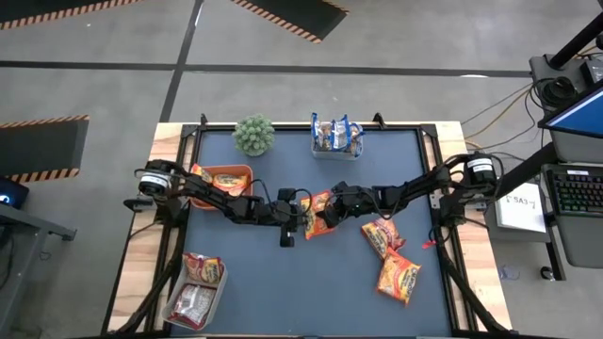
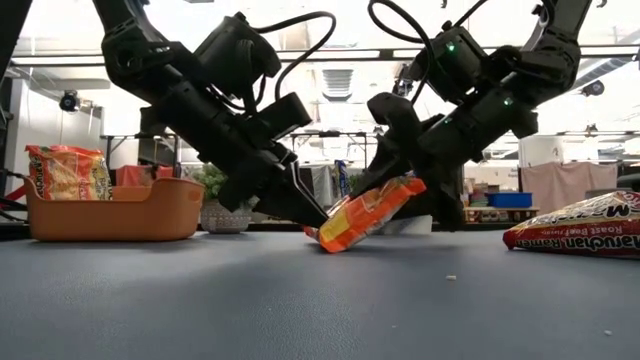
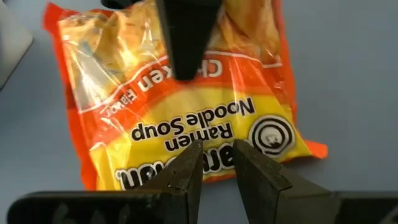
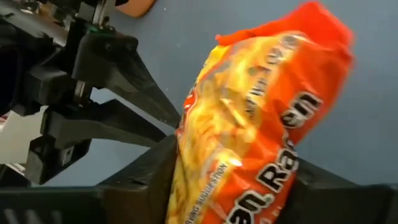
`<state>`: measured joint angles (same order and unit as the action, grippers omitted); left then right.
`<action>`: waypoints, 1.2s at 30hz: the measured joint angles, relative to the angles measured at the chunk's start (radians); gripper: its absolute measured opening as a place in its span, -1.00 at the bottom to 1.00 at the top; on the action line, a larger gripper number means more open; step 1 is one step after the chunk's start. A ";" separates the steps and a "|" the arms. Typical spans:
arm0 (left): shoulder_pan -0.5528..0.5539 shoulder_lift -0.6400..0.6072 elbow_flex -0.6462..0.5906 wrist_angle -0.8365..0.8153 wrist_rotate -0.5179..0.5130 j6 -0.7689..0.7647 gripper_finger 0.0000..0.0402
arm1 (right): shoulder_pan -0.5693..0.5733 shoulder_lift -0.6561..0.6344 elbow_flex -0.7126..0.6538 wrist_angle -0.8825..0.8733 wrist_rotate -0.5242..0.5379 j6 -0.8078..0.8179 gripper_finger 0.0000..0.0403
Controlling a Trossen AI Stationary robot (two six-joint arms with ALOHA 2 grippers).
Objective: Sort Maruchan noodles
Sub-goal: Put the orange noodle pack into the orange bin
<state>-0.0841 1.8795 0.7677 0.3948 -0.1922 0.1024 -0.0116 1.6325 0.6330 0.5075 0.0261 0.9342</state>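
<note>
From my low view the ceiling lights behind the arms blow out to white, leaving both arms as dark silhouettes, while the worktop (image 2: 200, 300) lies evenly lit with only soft shadow under the orange noodle packet (image 2: 365, 213). My right wrist feed smears that packet (image 4: 261, 124) with blur. The left wrist feed reads sharp, with glare streaks on its crinkled plastic.

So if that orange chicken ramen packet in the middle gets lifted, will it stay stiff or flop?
The orange chicken ramen packet, pinched by the right end effector, holds its tilt with one end raised, so the noodle block probably keeps it fairly stiff. Its crinkly wrapper looks glossy, so it may slip. It is probably light.
</note>
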 joint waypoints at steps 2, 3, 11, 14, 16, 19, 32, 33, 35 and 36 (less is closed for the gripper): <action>0.000 -0.022 0.000 -0.008 0.003 0.005 -0.62 | -0.001 0.000 0.000 0.003 -0.001 -0.005 -0.21; -0.001 -0.034 0.000 -0.016 0.006 0.009 -0.62 | -0.001 -0.001 0.001 0.006 -0.001 -0.009 -0.26; -0.001 -0.182 -0.003 -0.171 -0.001 0.019 -0.62 | 0.000 -0.022 0.002 0.007 -0.006 -0.103 -0.32; -0.003 -0.250 -0.003 -0.212 -0.002 0.020 -0.62 | 0.001 -0.058 0.000 0.000 -0.001 -0.181 -0.32; -0.006 -0.301 -0.004 -0.228 -0.002 0.027 -0.62 | 0.003 -0.089 0.000 0.005 0.000 -0.246 -0.34; -0.013 -0.388 -0.011 -0.219 0.032 0.050 -0.62 | 0.011 -0.137 -0.001 0.005 0.001 -0.355 -0.36; -0.047 -0.696 -0.217 0.149 0.179 0.043 -0.62 | 0.058 -0.262 -0.014 0.222 0.055 -0.734 -0.35; -0.046 -0.710 -0.236 0.181 0.178 0.033 -0.62 | 0.058 -0.265 -0.014 0.259 0.055 -0.775 -0.35; -0.046 -0.734 -0.266 0.223 0.175 0.006 -0.62 | 0.060 -0.266 -0.014 0.346 0.054 -0.870 -0.35; -0.046 -0.740 -0.277 0.257 0.175 -0.006 -0.62 | 0.060 -0.268 -0.014 0.379 0.053 -0.917 -0.35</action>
<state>-0.1301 1.1396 0.4902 0.6520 -0.0170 0.0966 0.0483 1.3642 0.6186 0.8867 0.0796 0.0174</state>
